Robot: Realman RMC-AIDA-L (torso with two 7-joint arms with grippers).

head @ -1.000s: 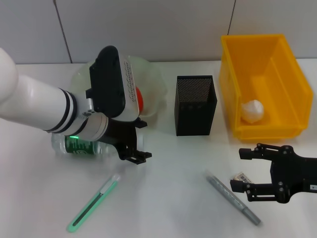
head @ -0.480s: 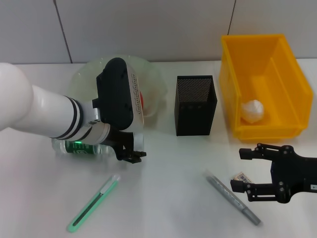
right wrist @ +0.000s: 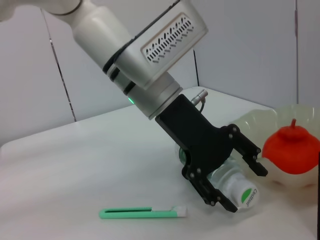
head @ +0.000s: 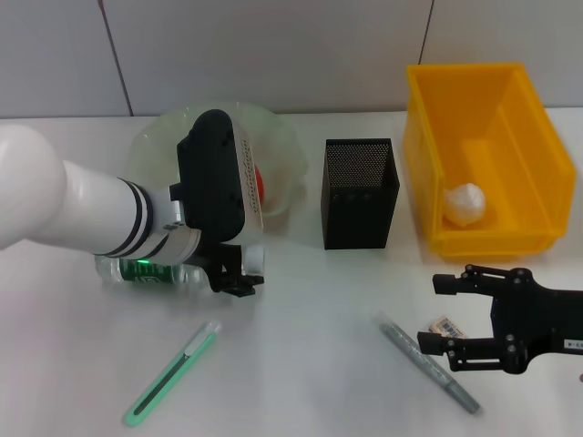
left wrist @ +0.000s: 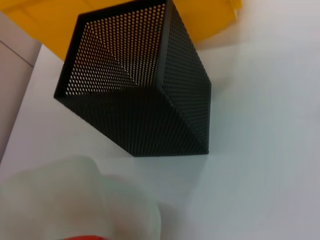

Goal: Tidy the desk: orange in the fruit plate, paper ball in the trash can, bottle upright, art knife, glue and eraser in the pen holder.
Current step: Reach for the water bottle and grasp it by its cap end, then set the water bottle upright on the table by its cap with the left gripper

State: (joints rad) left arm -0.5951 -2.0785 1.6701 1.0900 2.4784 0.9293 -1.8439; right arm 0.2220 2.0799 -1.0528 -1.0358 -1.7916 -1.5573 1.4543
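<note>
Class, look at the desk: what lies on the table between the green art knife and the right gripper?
In the head view, a grey pen-like stick lies between the green art knife and the open right gripper; otherwise that stretch of table is bare.

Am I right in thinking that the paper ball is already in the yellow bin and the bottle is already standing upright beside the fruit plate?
Not quite. The paper ball is in the yellow bin, but the bottle lies on its side beside the fruit plate, with the left gripper open around its capped end. The right wrist view shows this.
</note>
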